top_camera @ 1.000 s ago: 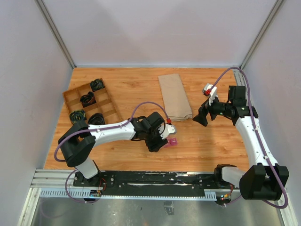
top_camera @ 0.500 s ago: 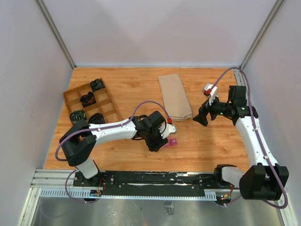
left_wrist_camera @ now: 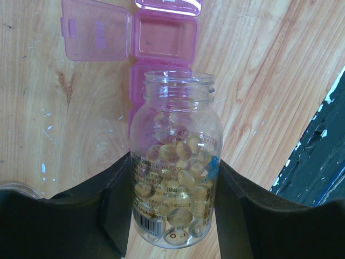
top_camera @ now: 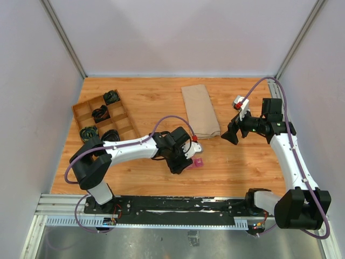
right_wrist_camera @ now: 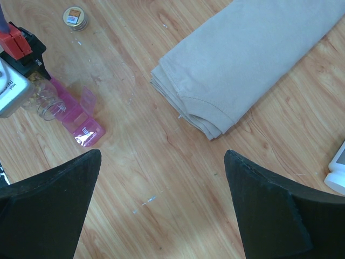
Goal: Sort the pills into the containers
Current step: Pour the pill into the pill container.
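Note:
My left gripper [left_wrist_camera: 172, 164] is shut on a clear, uncapped bottle [left_wrist_camera: 175, 156] that lies tilted with its mouth toward the containers. Yellowish round pills [left_wrist_camera: 178, 151] fill the bottle's lower part. The containers [left_wrist_camera: 164, 38] form a translucent pink strip on the wood just beyond the bottle's mouth. One lid [left_wrist_camera: 97, 36] is swung open to the left and its compartment looks empty. From above, the left gripper [top_camera: 180, 158] sits right beside the containers [top_camera: 198, 162]. My right gripper [top_camera: 230, 134] hangs open above the table, apart from them, with nothing between its fingers [right_wrist_camera: 269, 210].
A folded beige cloth [top_camera: 200, 110] lies at the back centre. A brown wooden divided tray [top_camera: 119, 123] with black items stands at the left. A small round cap [right_wrist_camera: 75, 18] lies near the left gripper. A white object [right_wrist_camera: 337, 174] shows at the right wrist view's edge.

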{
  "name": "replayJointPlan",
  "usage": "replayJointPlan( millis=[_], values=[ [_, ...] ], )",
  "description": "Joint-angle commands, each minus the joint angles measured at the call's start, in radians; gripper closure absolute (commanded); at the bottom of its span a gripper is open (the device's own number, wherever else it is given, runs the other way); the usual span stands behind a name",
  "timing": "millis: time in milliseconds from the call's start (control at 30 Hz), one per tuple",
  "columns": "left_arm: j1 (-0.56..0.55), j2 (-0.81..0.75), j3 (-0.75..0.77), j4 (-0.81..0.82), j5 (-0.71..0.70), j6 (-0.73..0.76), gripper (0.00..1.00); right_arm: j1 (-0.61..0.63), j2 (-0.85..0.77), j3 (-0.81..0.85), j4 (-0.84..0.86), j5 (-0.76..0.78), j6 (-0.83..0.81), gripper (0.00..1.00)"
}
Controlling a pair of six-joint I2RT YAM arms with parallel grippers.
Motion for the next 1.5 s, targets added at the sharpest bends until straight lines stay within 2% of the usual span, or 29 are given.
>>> replayJointPlan(
  millis=[0, 1467],
  values=[
    [0.006, 0.015, 0.040, -0.014, 0.005, 0.010, 1.00, -0.015, 0.005, 0.018, -0.012, -0.022, 0.010, 0.01],
    [0.013, 0.061, 0.106, -0.091, 0.008, 0.020, 1.00, -0.015, 0.007, 0.019, -0.014, -0.025, 0.008, 0.01]
  ],
)
